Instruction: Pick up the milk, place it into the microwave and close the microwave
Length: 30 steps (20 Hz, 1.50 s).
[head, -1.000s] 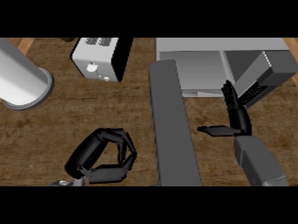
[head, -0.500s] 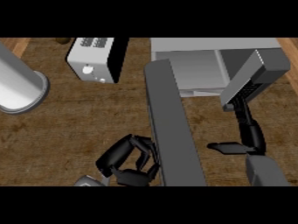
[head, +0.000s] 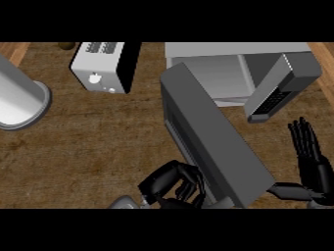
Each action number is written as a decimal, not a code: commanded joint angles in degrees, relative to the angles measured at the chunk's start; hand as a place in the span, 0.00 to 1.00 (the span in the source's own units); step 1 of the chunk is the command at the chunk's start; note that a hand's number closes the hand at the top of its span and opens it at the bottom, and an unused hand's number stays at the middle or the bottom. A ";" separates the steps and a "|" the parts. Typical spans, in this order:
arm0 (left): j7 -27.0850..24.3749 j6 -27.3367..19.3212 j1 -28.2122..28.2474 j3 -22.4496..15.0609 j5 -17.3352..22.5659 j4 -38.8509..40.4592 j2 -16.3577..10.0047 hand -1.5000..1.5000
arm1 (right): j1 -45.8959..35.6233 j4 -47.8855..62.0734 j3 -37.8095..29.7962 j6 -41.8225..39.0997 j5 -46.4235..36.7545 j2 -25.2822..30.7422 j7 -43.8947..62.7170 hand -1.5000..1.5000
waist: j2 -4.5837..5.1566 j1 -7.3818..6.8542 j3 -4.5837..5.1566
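So, the milk: no carton can be made out anywhere. The part of the pale cavity [head: 216, 78] of the boxy grey microwave [head: 231, 51] that shows looks bare, but much of it is hidden, so whether the milk is inside can't be told.

The long dark-grey microwave door [head: 213, 142] is swung wide open, stretching from the cavity down towards the lower edge of the view. The black left hand [head: 171, 186] is tucked right against the door's near end, fingers curled in, with nothing seen inside them. The black right hand [head: 315, 169] is held on the door's other side, fingers straight and pointing up, thumb stuck out towards the door, nothing gripped. Just above those fingers sits the slanted dark keypad panel [head: 278, 93].

What could go wrong, as a guess: if the door is shoved from its near end by curled fingers, they could slip off the edge, or the door could stop short of latching. The right hand's fingers could also be caught between door and panel if they aren't cleared first.

Room-wise, the brown wooden counter [head: 90, 147] left of the door is wide open. The white-and-black toaster [head: 103, 68] and the big white cylinder [head: 10, 95] are well apart from the door's path.
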<state>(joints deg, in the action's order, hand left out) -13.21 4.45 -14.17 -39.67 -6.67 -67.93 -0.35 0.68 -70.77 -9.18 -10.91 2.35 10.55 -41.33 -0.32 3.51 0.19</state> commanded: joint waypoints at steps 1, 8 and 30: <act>1.15 -9.93 -4.59 -10.04 4.52 3.78 0.33 1.00 | 5.69 -11.78 -0.88 -4.25 4.69 2.24 5.30 0.00 | 0.24 0.20 0.01; 2.32 -25.49 -11.77 -17.26 18.23 4.40 0.31 1.00 | 3.08 -15.69 -0.32 -7.76 8.81 3.34 10.49 0.00 | 0.96 2.55 0.08; -1.84 -39.76 -32.52 -9.73 39.50 14.03 0.33 1.00 | 2.34 -29.71 2.61 -20.57 21.58 10.37 20.46 0.00 | 3.04 12.25 0.19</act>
<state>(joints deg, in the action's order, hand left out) -15.22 -34.38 -43.01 -51.73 29.38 -56.14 -0.23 3.10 -98.65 -6.97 -30.69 21.96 20.60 -22.30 2.37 14.35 0.35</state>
